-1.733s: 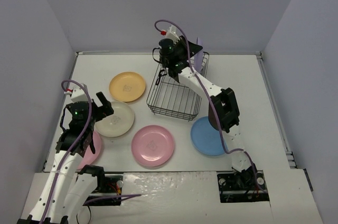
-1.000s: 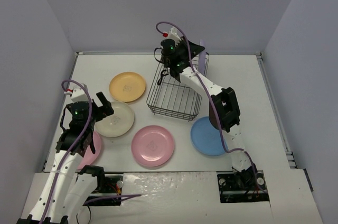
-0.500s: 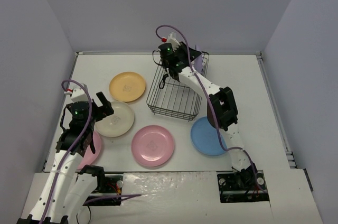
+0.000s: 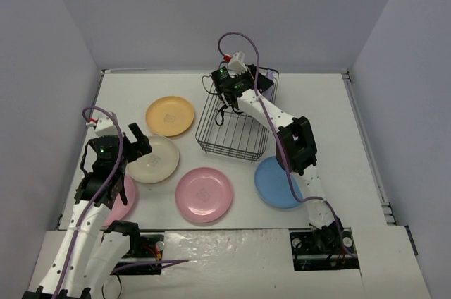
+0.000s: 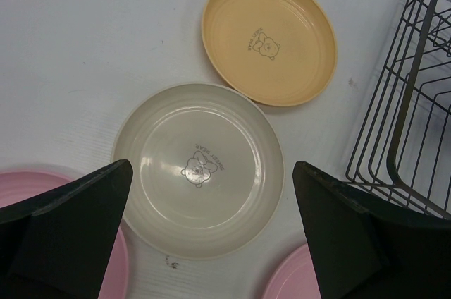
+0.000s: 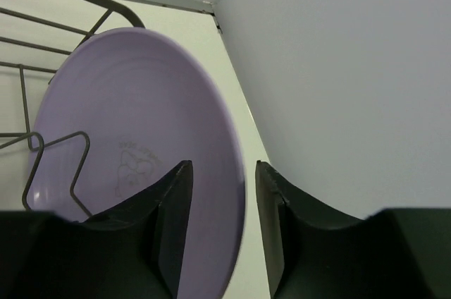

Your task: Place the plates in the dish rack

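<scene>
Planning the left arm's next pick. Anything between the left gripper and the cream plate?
Nothing visible. The left gripper hangs open above the cream plate, whose face shows bare between its fingers in the wrist view. The yellow-orange plate and the dish rack lie off to the sides, not over it.

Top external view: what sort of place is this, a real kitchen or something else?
Probably a robot test cell, not a kitchen: plain walls box in a white table, two arms are bolted at its near edge, and coloured plates lie spread beside a black wire dish rack.
</scene>
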